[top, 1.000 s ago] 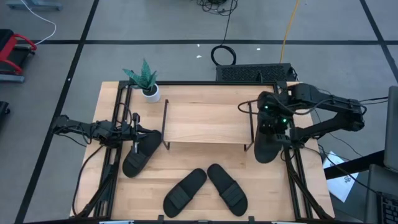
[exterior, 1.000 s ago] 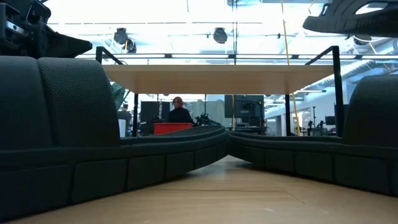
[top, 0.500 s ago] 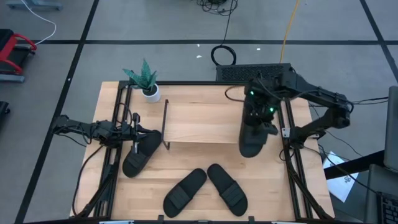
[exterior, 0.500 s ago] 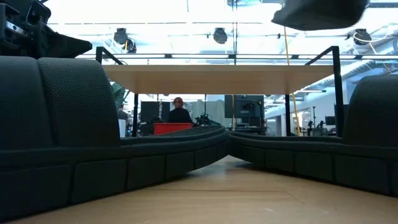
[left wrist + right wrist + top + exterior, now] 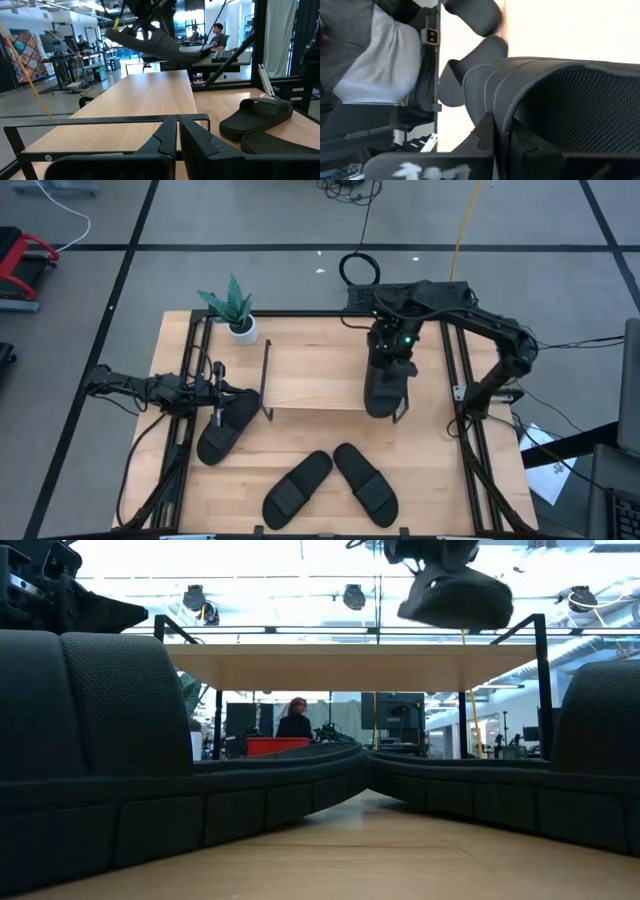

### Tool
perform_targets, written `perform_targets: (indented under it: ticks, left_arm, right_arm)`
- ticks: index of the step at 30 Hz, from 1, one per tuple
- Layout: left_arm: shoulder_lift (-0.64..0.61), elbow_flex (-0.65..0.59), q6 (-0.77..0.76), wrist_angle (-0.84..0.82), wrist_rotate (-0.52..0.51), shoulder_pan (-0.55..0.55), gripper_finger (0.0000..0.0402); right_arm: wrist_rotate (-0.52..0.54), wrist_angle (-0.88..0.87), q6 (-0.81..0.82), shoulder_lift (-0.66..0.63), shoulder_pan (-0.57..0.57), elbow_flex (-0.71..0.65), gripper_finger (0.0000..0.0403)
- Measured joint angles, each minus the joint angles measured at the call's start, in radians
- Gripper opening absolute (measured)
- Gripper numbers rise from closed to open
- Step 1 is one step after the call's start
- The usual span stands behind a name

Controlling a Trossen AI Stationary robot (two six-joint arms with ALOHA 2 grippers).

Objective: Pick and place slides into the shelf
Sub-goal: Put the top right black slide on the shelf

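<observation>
My right gripper (image 5: 392, 363) is shut on a black slide (image 5: 383, 388) and holds it in the air over the right end of the shelf's wooden top board (image 5: 320, 375). In the low view the slide (image 5: 455, 597) hangs just above the board (image 5: 350, 665). My left gripper (image 5: 219, 402) is shut and sits at the table's left, over the far end of a second slide (image 5: 226, 427) that lies on the table. Two more slides (image 5: 297, 485) (image 5: 365, 483) lie sole-down on the table near the front edge. My right gripper pinches the edge of the slide's ribbed strap (image 5: 492, 107) between its two fingers, one inside the strap and one outside. The fingers come from above. The slide hangs below them, lifted clear of the shelf, lengthwise from far to near. My left gripper is over the second slide's far end; whether it touches it I cannot tell.
A small potted plant (image 5: 236, 313) stands at the far left corner, beside the shelf. A black frame rail (image 5: 470, 440) runs along the table's sides. The shelf's thin wire frame (image 5: 100, 120) crosses just in front of my left gripper. A person sits in the room behind (image 5: 296, 720).
My right gripper has carried the slide from beside the shelf's right end toward the table's left and far edge, until it is over the right end of the top board. In the low view the slide has also come down a little. The slide stays lifted clear.
</observation>
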Motion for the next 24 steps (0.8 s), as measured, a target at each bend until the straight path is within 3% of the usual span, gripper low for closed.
perform_targets:
  ticks: [8, 24]
  left_arm:
    - [0.000, 0.000, 0.000, 0.000, 0.000, 0.000, 0.0026]
    - [0.000, 0.000, 0.017, -0.001, 0.000, 0.000, 0.0026]
  right_arm:
    - [0.058, -0.002, -0.070, 0.046, -0.056, 0.000, 0.0004]
    - [0.043, -0.003, -0.065, 0.106, -0.060, 0.001, 0.0004]
